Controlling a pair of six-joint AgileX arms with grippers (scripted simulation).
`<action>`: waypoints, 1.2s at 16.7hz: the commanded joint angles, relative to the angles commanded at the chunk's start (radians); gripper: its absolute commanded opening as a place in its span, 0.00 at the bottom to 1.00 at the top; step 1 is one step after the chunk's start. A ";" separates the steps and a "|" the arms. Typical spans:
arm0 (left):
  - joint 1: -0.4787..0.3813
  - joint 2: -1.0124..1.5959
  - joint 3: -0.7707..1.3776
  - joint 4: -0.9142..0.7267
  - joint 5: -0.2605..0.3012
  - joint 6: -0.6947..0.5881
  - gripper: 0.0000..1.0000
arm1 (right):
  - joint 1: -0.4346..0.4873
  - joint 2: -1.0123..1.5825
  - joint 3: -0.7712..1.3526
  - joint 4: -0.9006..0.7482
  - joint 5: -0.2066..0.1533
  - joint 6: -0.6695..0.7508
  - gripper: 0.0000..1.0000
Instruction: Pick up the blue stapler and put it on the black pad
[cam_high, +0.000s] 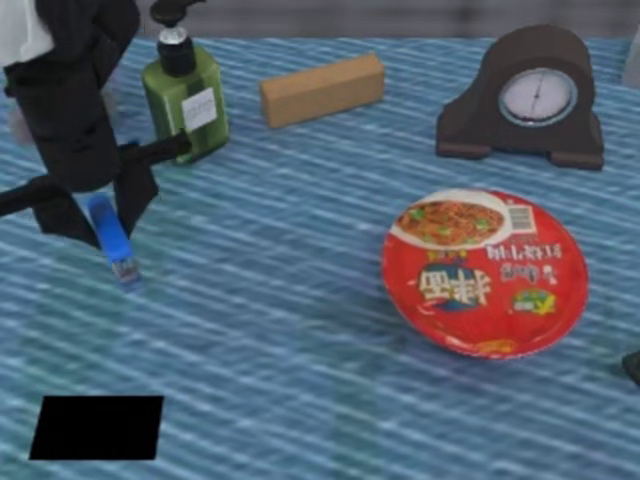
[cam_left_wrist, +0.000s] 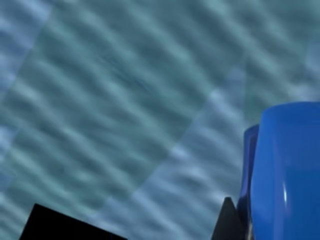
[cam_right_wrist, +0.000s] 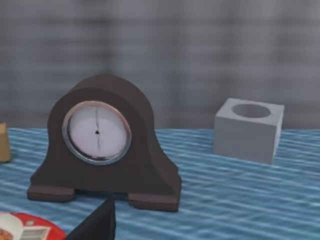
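Observation:
The blue stapler (cam_high: 115, 245) is at the table's left, its grey tip toward the front edge. My left gripper (cam_high: 98, 212) is shut on its rear end, one dark finger on each side. In the left wrist view the stapler (cam_left_wrist: 285, 175) fills one side, with a finger (cam_left_wrist: 227, 222) tight against it and the other finger hidden. I cannot tell whether the stapler touches the cloth. The black pad (cam_high: 97, 427) lies flat at the front left corner, well apart from the stapler. My right gripper (cam_high: 632, 367) is parked at the right edge.
A green soap bottle (cam_high: 185, 95) stands just behind the left gripper, with a tan block (cam_high: 322, 88) beside it. A dark mantel clock (cam_high: 525, 95) is at the back right and a red noodle bowl (cam_high: 485, 270) in front of it. A grey holed block (cam_right_wrist: 248, 129) sits past the clock.

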 joint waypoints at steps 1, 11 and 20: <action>0.001 -0.007 0.008 -0.010 0.000 0.001 0.00 | 0.000 0.000 0.000 0.000 0.000 0.000 1.00; -0.012 -0.070 -0.064 -0.014 -0.004 -0.164 0.00 | 0.000 0.000 0.000 0.000 0.000 0.000 1.00; -0.027 -0.372 -0.404 -0.008 -0.016 -0.904 0.00 | 0.000 0.000 0.000 0.000 0.000 0.000 1.00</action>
